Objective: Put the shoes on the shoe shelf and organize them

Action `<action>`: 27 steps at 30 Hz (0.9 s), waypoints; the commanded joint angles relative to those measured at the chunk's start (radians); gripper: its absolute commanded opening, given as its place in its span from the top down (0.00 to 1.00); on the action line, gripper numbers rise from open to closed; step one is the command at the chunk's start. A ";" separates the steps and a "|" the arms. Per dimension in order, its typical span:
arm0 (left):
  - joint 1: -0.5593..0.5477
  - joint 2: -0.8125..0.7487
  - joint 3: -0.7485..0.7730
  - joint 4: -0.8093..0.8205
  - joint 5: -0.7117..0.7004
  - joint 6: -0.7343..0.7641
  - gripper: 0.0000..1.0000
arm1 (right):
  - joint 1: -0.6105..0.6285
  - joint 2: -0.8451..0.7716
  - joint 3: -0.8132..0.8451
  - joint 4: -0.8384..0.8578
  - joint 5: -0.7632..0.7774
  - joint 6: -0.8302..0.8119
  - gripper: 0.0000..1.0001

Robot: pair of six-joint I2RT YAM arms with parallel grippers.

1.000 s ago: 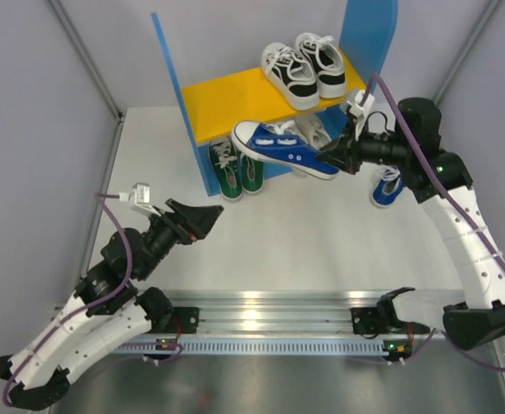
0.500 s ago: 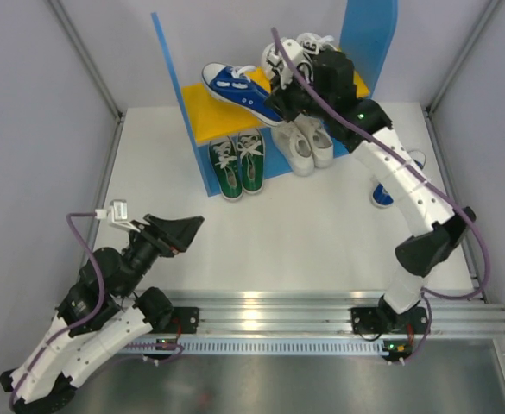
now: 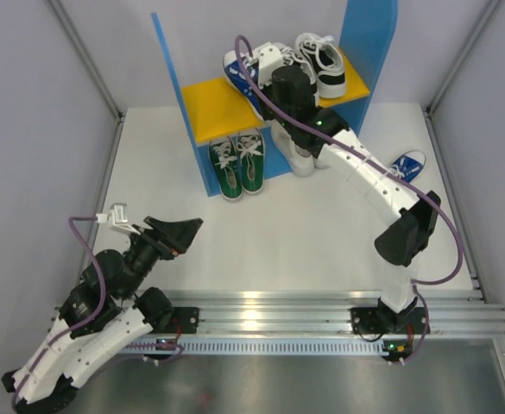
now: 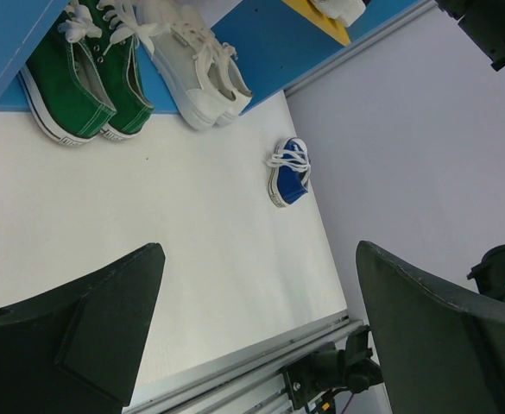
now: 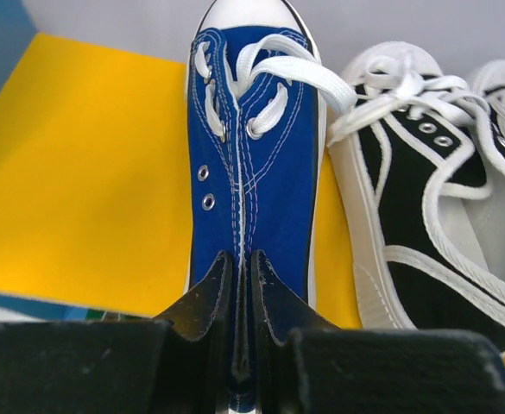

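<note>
The shoe shelf (image 3: 173,95) has blue side panels and an orange-yellow board (image 3: 213,108) (image 5: 79,172). My right gripper (image 3: 259,84) (image 5: 245,285) is shut on the heel of a blue shoe (image 3: 236,76) (image 5: 252,147), which points toward the back over the board. The other blue shoe (image 3: 405,165) (image 4: 290,172) lies on the table at the right. Under the board stand the green pair (image 3: 237,164) (image 4: 84,78) and the white pair (image 3: 302,157) (image 4: 196,69), partly hidden by my right arm. My left gripper (image 3: 181,233) (image 4: 261,319) hangs open, far from the shelf.
A black-and-white pair (image 3: 321,62) (image 5: 416,190) fills the right half of the board, right beside the held blue shoe. Grey walls enclose the white table (image 3: 278,233). A metal rail (image 3: 269,315) runs along the near edge.
My right arm has carried the blue shoe from in front of the shelf up over the board and turned it toe-first toward the back. The left arm drew back slightly, then held still.
</note>
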State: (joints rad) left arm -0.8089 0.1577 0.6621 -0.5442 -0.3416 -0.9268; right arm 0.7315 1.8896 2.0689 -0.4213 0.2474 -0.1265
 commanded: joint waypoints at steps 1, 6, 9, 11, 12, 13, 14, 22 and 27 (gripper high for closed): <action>-0.001 -0.014 -0.018 0.006 -0.016 -0.018 0.02 | 0.037 -0.044 -0.022 0.207 0.196 0.076 1.00; 0.000 -0.027 -0.030 0.006 -0.011 -0.033 0.02 | 0.042 -0.041 -0.046 0.227 0.178 0.120 1.00; -0.001 -0.035 -0.033 0.006 -0.007 -0.040 0.02 | 0.055 -0.031 -0.036 0.234 0.170 0.120 1.00; 0.001 -0.040 -0.035 0.006 -0.004 -0.041 0.02 | 0.065 -0.024 -0.026 0.240 0.173 0.120 1.00; 0.001 -0.041 -0.035 0.006 -0.004 -0.044 0.02 | 0.068 -0.020 -0.020 0.240 0.173 0.120 1.00; 0.001 -0.041 -0.035 0.006 -0.004 -0.044 0.02 | 0.074 -0.017 -0.007 0.242 0.174 0.120 1.00; 0.001 -0.043 -0.035 0.006 -0.005 -0.044 0.02 | 0.075 -0.011 -0.006 0.251 0.173 0.120 1.00; 0.001 -0.043 -0.041 0.006 0.003 -0.055 0.02 | 0.088 0.023 -0.001 0.263 0.202 0.117 0.95; 0.001 -0.041 -0.041 0.006 0.006 -0.055 0.02 | 0.086 -0.004 -0.026 0.268 0.190 0.113 0.63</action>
State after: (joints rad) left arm -0.8089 0.1261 0.6262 -0.5503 -0.3389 -0.9752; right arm 0.8051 1.9251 1.9991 -0.2661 0.4107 -0.0120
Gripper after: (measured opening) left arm 0.982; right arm 0.323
